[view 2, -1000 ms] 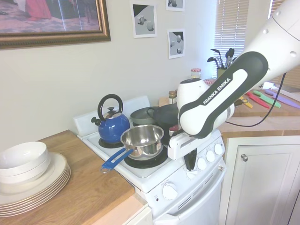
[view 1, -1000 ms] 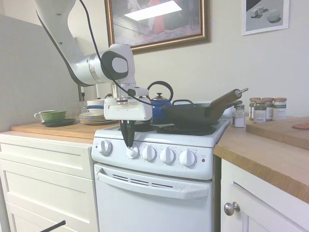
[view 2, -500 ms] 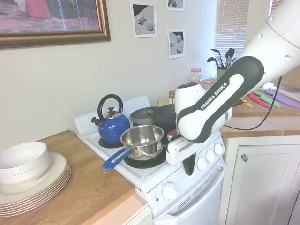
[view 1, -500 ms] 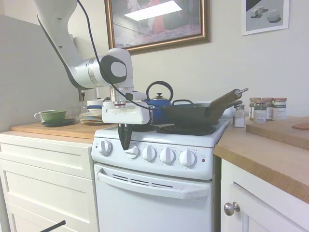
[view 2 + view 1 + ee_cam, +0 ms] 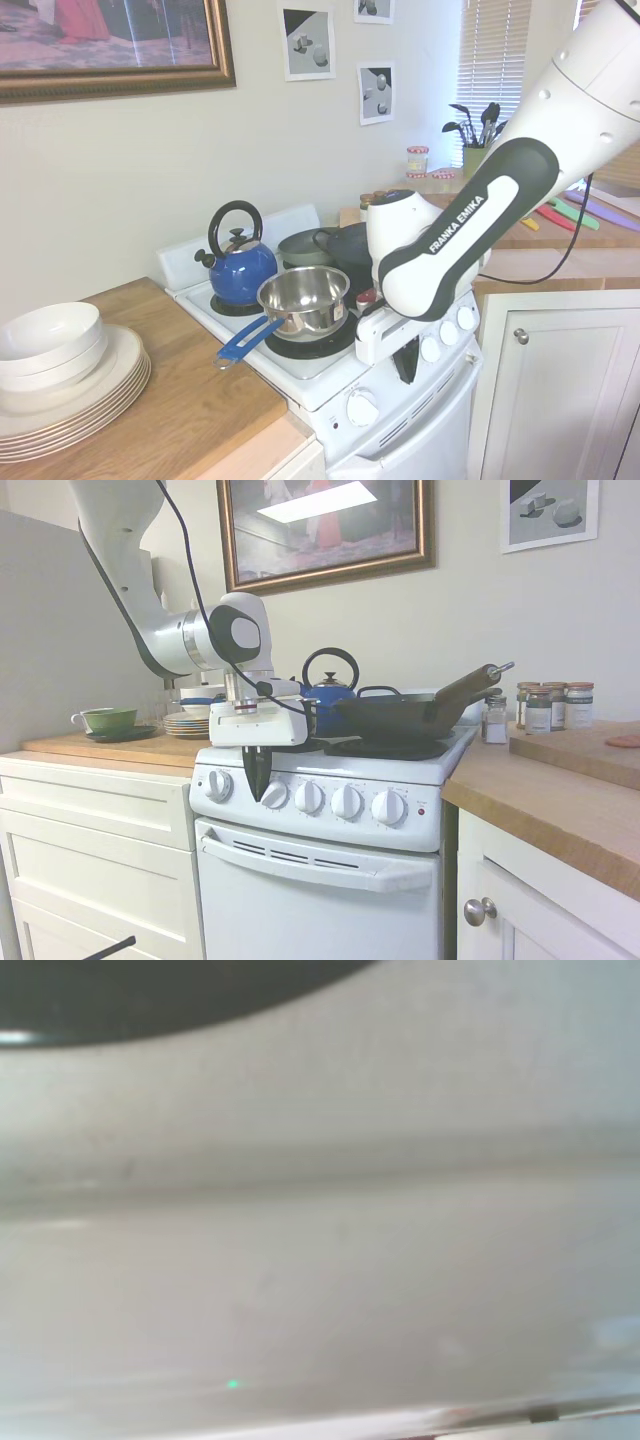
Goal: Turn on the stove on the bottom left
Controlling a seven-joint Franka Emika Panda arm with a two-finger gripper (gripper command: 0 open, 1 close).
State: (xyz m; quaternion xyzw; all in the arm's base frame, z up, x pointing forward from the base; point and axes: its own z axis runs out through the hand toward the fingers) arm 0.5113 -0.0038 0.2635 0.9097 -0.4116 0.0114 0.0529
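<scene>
The end effector hangs point-down in front of the control panel of the narrow white electric stove. Its dark fingers are drawn narrow, tips close together, with nothing between them. They sit in the gap between the first round white knob and the second round white knob, counting from the stove's end nearest the wooden surface. Whether a fingertip touches either knob cannot be told. The wrist view is a pale blur of panel and adds nothing.

The stove stands between white drawer cabinets and a second wooden surface, with five knobs in a row above the oven-door handle.

The knobs look like hard, smooth plastic: rigid, likely slippery, and stiff to turn, perhaps needing a push inward first. A pinch across a knob's raised ridge or opposite rim edges would probably hold best. A single-sided nudge risks sliding off.

On top of the stove sit a blue kettle, a shiny steel saucepan with a blue handle and a dark skillet. Which knob governs the bottom-left burner is not legible.
</scene>
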